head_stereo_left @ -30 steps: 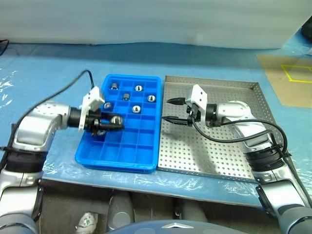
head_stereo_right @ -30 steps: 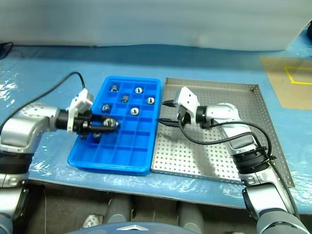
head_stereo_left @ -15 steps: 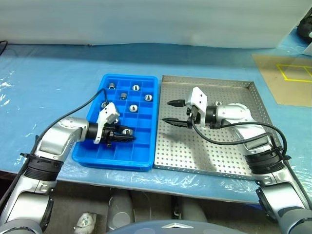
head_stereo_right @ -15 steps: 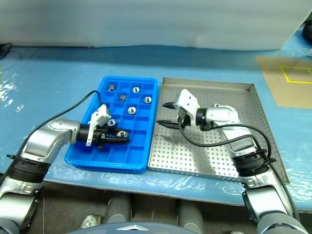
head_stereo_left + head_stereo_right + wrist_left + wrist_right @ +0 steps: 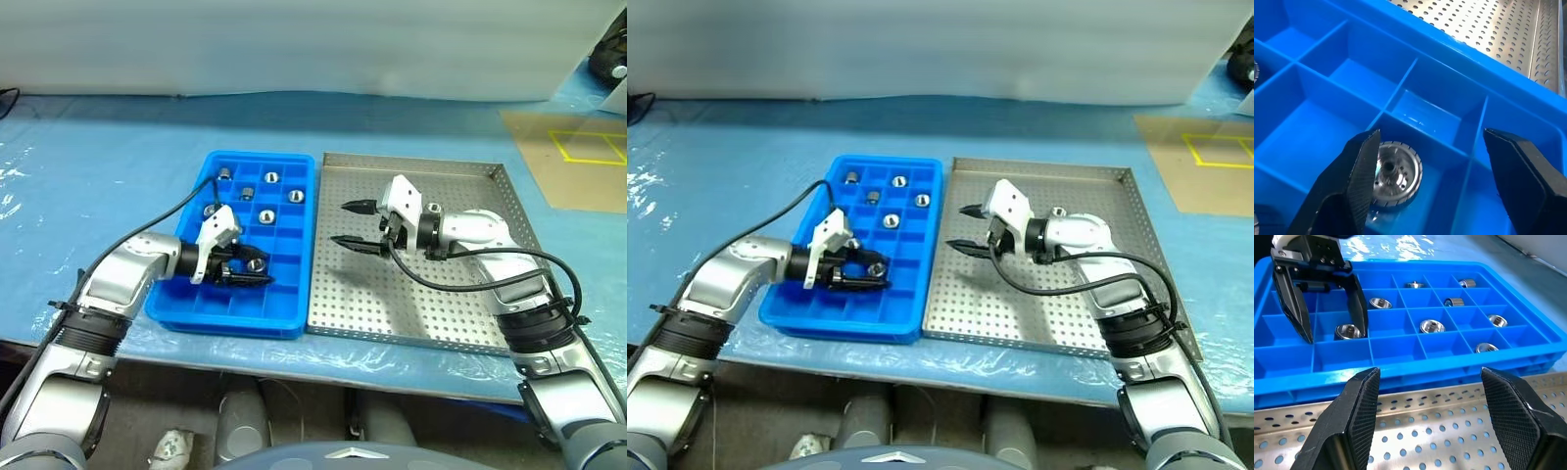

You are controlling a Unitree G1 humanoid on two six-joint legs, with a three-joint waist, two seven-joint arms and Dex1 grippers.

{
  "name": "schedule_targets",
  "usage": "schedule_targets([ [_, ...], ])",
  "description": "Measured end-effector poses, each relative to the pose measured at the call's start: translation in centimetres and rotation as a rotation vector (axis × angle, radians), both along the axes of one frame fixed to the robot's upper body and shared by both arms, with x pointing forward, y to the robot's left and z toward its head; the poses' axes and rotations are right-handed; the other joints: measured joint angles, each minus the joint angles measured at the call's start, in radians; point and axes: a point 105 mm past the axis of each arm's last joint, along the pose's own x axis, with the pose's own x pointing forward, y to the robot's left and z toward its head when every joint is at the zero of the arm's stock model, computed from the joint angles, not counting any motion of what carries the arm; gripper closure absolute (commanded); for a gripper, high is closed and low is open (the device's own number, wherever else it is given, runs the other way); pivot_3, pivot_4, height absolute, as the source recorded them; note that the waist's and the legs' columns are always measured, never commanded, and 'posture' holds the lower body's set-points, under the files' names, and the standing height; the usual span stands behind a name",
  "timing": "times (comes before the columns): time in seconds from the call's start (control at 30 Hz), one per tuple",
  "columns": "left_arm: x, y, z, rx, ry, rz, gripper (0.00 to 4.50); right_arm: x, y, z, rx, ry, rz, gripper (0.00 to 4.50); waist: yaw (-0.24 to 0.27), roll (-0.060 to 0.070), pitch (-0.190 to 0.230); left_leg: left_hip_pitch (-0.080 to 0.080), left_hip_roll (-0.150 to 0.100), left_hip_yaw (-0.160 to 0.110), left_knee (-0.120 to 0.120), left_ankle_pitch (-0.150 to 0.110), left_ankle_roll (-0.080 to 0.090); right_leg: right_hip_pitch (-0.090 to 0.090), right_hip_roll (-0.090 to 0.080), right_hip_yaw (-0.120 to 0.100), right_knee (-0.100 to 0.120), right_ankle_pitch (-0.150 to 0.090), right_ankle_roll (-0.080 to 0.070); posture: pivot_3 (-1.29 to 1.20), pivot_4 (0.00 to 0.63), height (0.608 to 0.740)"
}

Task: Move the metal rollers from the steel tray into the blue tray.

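While the left gripper (image 5: 257, 270) hangs low over the blue tray (image 5: 294, 318), its fingers (image 5: 1359, 171) stand apart with one metal roller (image 5: 1395, 172) lying free in a cell between them, close beside one finger and not gripped; further metal rollers (image 5: 1432, 326) sit singly in cells toward the far end of that tray, seven visible in the right wrist view; the steel tray (image 5: 470, 323) lies just beside the blue tray on the blue-covered tabletop (image 5: 98, 147), a metal roller showing on its perforated floor just behind the right gripper's wrist; the right gripper (image 5: 351, 224) hovers above the steel tray near the edge shared with the blue tray, its fingers (image 5: 1359, 411) spread wide and holding nothing, pointing toward the blue tray.
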Motion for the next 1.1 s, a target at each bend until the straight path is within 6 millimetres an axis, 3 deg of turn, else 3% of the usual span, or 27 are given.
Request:
schedule_targets([
  [0.07, 2.0, 0.9, 1.7, 0.017, -0.068, 0.051, 0.89, 0.2, -0.5, 0.1, -0.002, -0.007, -0.022, 1.14, 0.004, -0.001, 0.001, -0.002, 0.001, 0.000, 0.000, 0.001, -0.002, 0.000, 0.000, 0.000, 0.001, 0.001, 0.000, -0.08, 0.150, 0.740],
  [0.17, 4.8, 2.5, 6.8, -0.004, -0.225, 0.135, 0.89, 0.4, -1.6, 0.3, -0.013, -0.015, -0.055, 1.14, 0.004, -0.002, 0.002, -0.002, -0.002, 0.000, 0.001, 0.004, -0.006, 0.001, -0.001, 0.000, 0.000, 0.003, 0.000, -0.12, 0.150, 0.740],
  [0.23, 5.8, 1.8, 9.6, -0.053, -0.298, 0.123, 0.89, 0.7, -2.9, 0.5, -0.020, -0.025, -0.105, 1.14, 0.002, -0.002, 0.001, -0.002, -0.004, 0.002, 0.002, 0.004, -0.006, 0.002, -0.002, 0.002, -0.003, 0.004, -0.002, -0.15, 0.150, 0.740],
  [0.3, 6.3, 0.1, 10.7, -0.112, -0.302, 0.079, 0.89, 1.1, -4.5, 0.3, -0.026, -0.027, -0.165, 1.14, 0.004, -0.002, 0.001, -0.004, -0.004, 0.003, 0.003, 0.004, -0.005, 0.003, -0.003, 0.002, -0.005, 0.007, -0.007, -0.18, 0.150, 0.740],
  [0.5, 6.5, -3.8, 9.6, -0.144, -0.246, -0.054, 0.89, 0.8, -6.7, -0.6, -0.025, -0.007, -0.263, 1.14, -0.028, -0.002, 0.001, -0.011, 0.000, 0.002, 0.002, 0.001, 0.004, -0.004, 0.003, 0.001, -0.008, 0.005, -0.004, -0.23, 0.150, 0.740],
  [0.6, 6.7, -5.2, 10.4, -0.160, -0.257, -0.108, 0.89, 0.4, -7.1, -0.8, -0.027, -0.008, -0.287, 1.14, -0.043, -0.002, 0.001, -0.020, 0.000, 0.001, 0.002, 0.001, 0.007, -0.011, 0.004, 0.000, -0.009, 0.006, -0.002, -0.25, 0.150, 0.740],
  [0.73, 6.6, -8.0, 11.9, -0.179, -0.299, -0.206, 0.89, 0.2, -7.5, -0.8, -0.021, -0.013, -0.319, 1.14, -0.049, -0.002, 0.001, -0.019, -0.002, 0.002, 0.003, 0.000, 0.008, -0.010, 0.002, 0.001, -0.010, 0.004, -0.005, -0.27, 0.150, 0.740],
  [0.9, 5.2, -11.6, 10.4, -0.189, -0.236, -0.345, 0.89, 0.3, -8.5, -1.7, -0.017, 0.005, -0.372, 1.14, -0.049, -0.002, 0.001, -0.018, -0.001, 0.003, 0.007, -0.002, 0.006, -0.007, 0.001, 0.001, -0.010, 0.004, -0.005, -0.28, 0.150, 0.740],
  [1.1, 3.6, -12.7, 8.2, -0.189, -0.169, -0.417, 0.89, 0.7, -9.4, -3.9, -0.005, 0.060, -0.428, 1.14, -0.055, -0.002, 0.001, -0.017, -0.001, 0.003, 0.011, -0.004, 0.010, -0.006, 0.001, 0.002, -0.007, 0.005, -0.005, -0.29, 0.150, 0.740],
])
